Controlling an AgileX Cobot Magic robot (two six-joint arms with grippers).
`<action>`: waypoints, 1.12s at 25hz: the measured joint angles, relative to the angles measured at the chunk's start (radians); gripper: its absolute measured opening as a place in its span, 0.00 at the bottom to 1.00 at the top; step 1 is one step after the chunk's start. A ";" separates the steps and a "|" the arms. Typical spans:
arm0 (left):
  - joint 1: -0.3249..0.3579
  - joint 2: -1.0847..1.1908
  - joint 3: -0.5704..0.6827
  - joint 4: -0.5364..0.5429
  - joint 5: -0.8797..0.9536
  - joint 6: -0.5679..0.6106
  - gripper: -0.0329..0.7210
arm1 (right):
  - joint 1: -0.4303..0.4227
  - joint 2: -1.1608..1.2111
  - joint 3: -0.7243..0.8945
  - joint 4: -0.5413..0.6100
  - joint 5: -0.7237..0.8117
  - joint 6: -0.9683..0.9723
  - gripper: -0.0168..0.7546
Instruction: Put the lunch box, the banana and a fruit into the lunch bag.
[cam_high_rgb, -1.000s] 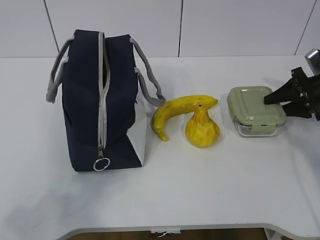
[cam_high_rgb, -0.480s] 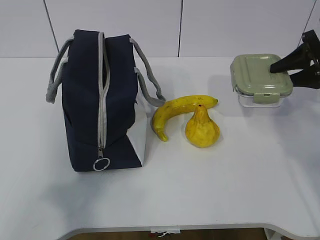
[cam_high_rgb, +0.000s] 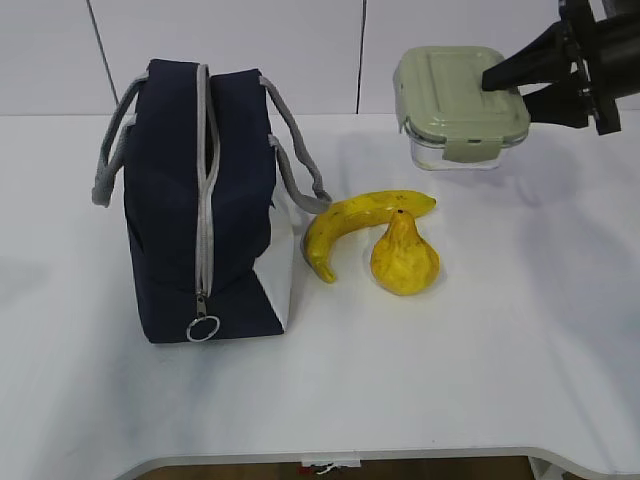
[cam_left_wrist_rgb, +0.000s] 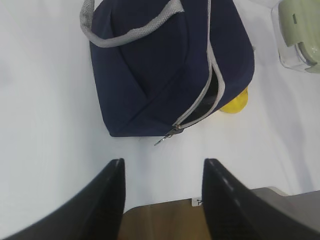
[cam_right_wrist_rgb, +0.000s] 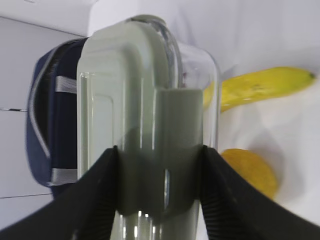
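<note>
- Lunch box (cam_high_rgb: 460, 105): clamped in my right gripper (cam_high_rgb: 500, 82) by its right end, off the tabletop (cam_high_rgb: 450, 370), up behind the banana (cam_high_rgb: 360, 225) and the fruit (cam_high_rgb: 404, 255).
- Grip: in the right wrist view my fingers (cam_right_wrist_rgb: 95, 200) press both sides of the lid's latch, with the box end-on. Hold looks sound to me, though it takes one end only, so the far end may sag.
- Bag (cam_high_rgb: 205, 200): on the left of the tabletop, standing on its end, zipper ring (cam_high_rgb: 203, 328) low at the front. The left wrist view shows the zip parted to a narrow dark slit (cam_left_wrist_rgb: 209, 97), not a wide mouth.
- Step in hand, as I judge it: carry the box leftward to the bag. Best kept high enough to pass over the grey handles (cam_high_rgb: 295, 160), level, and lined up lengthwise with the zip.
- Caution: the slit looks tighter than the box. I would want the mouth spread before lowering, or the box could catch on the fabric and tip the bag.
- Left gripper (cam_left_wrist_rgb: 162, 192): fingers apart, holding nothing, up to the left of the bag and looking down on it. Well placed to hold the opening wide.
- Banana and fruit: touching each other, just right of the bag, both yet to be packed.
</note>
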 joint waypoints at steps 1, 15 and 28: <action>0.000 0.040 -0.017 -0.006 -0.002 0.005 0.55 | 0.010 -0.001 0.000 0.012 0.003 0.002 0.50; 0.000 0.552 -0.258 -0.280 0.004 0.325 0.57 | 0.182 -0.001 0.000 0.162 0.003 -0.016 0.50; 0.000 0.922 -0.545 -0.352 -0.003 0.385 0.57 | 0.287 -0.001 -0.041 0.247 -0.001 -0.028 0.50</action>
